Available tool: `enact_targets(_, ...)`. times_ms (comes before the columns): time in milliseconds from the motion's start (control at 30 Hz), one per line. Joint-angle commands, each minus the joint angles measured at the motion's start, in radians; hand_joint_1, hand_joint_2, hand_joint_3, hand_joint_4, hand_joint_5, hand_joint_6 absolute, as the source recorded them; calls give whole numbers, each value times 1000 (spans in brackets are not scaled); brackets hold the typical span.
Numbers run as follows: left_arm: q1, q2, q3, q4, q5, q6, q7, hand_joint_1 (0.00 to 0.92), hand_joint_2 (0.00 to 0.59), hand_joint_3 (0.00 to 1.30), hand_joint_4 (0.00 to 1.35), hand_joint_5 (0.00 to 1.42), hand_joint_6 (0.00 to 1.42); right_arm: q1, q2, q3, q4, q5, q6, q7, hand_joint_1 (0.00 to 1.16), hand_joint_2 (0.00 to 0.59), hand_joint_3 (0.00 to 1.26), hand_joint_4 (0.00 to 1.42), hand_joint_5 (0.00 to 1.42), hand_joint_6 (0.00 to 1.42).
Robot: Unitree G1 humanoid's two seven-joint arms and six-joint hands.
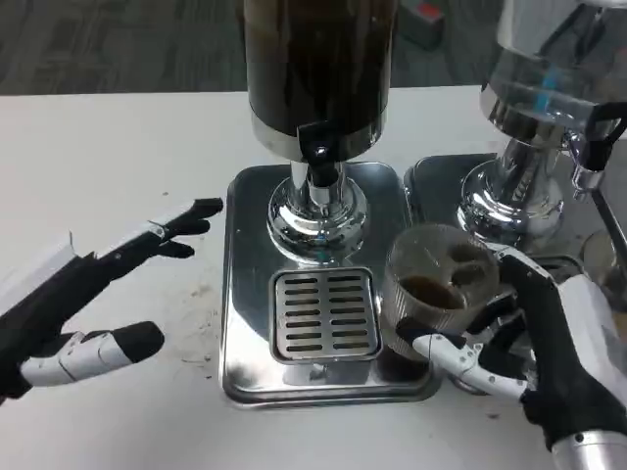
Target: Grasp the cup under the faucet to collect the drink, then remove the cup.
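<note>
Cup of clear ribbed plastic (436,294), holding a shallow pool of dark drink, is held above the right edge of the shiny steel drip tray (245,294), off to the right of the slotted drain grate (324,314) and not beneath the black faucet (317,149) of the tall dark drink dispenser (318,69). The right robot hand (529,343) wraps its fingers around the cup's lower wall and holds it. Thin plastic like this will likely flex and slip if squeezed hard, and the liquid could slosh, so a grip low on the ribbed wall, kept upright, seems best. The left robot hand (93,304) hovers over the white counter (108,157) left of the tray, fingers spread, holding nothing. A second chrome-based dispenser (534,147) stands close on the right, crowding the path for lifting the cup away.
</note>
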Motion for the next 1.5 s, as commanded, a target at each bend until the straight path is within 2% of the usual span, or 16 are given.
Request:
enact_targets(33, 15, 36, 0, 7, 35, -57, 33, 0, 98, 86, 43, 91, 205, 5, -1, -15, -51, -2, -3, 0, 748, 226, 541, 584, 746, 926)
enact_targets(700, 49, 98, -38, -15, 101, -187, 126, 0, 91, 60, 8, 58, 185, 67, -9, -32, -138, -6, -2, 35, 758, 223, 541, 584, 756, 941)
enact_targets(1133, 63, 144, -101, -34, 153, -267, 158, 0, 89, 57, 0, 38, 171, 106, -15, -46, -182, -4, -8, 49, 767, 226, 546, 584, 756, 941)
enact_targets(1500, 66, 187, -152, -29, 157, -301, 183, 0, 87, 57, 0, 32, 169, 146, -20, -52, -215, -6, -14, 55, 770, 226, 554, 591, 766, 941)
